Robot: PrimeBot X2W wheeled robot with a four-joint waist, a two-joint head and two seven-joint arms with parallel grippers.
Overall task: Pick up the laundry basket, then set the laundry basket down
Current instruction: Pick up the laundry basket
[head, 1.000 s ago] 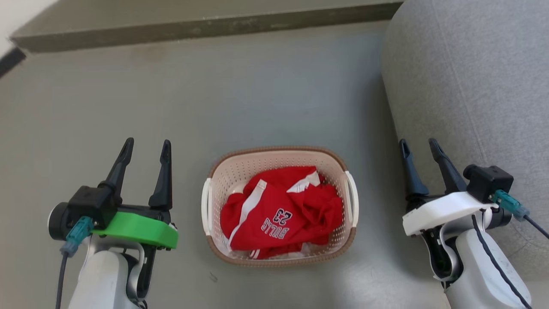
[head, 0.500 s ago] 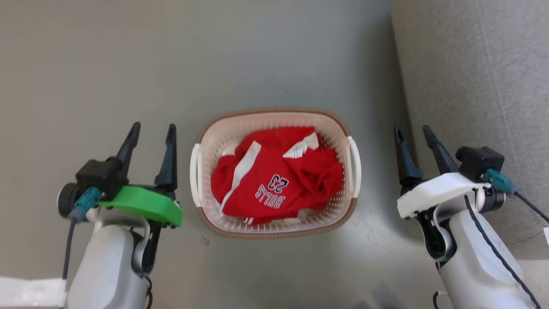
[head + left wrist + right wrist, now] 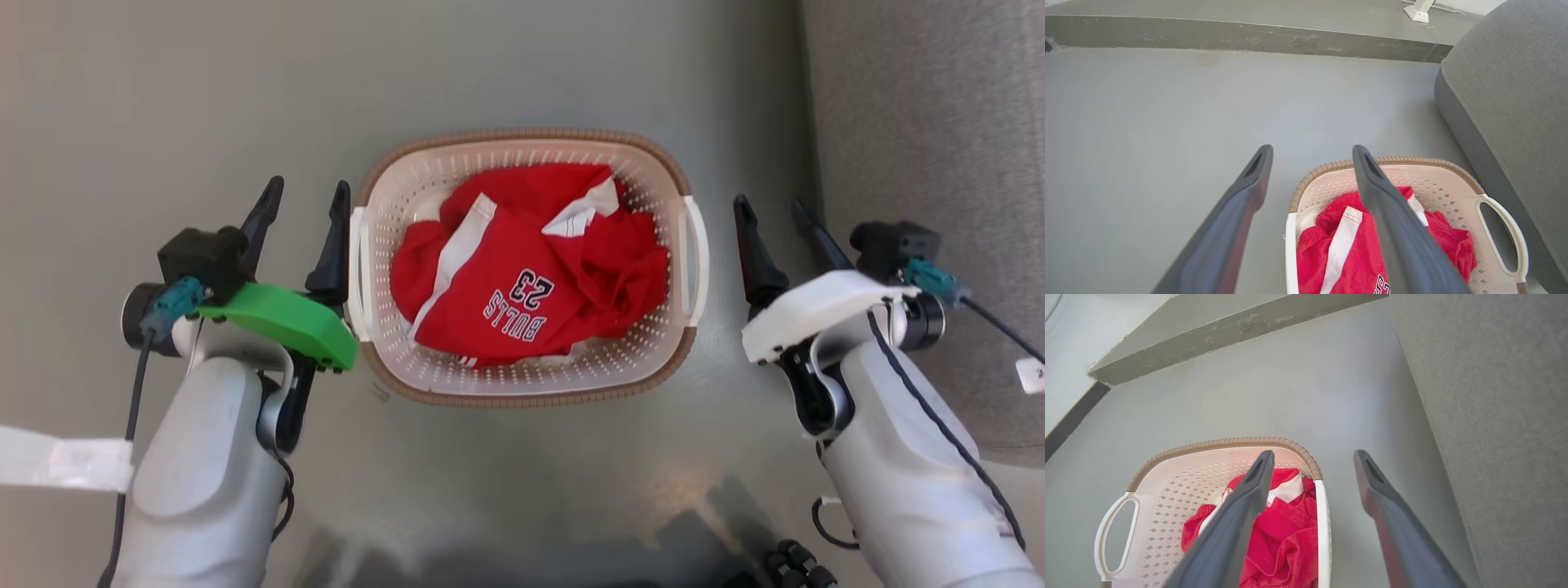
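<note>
Smooth grey floor, a grey fabric seat at right, a low ledge beyond

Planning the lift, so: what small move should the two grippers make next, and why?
Probably ease both onto the white handles: the left gripper and right gripper flank the laundry basket, both open and empty, with it resting on the floor.

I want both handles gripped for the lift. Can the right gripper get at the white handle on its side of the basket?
Probably yes. The right gripper is open beside the white handle of the laundry basket, with bare floor between them; the grey sofa lies on its far side.
</note>
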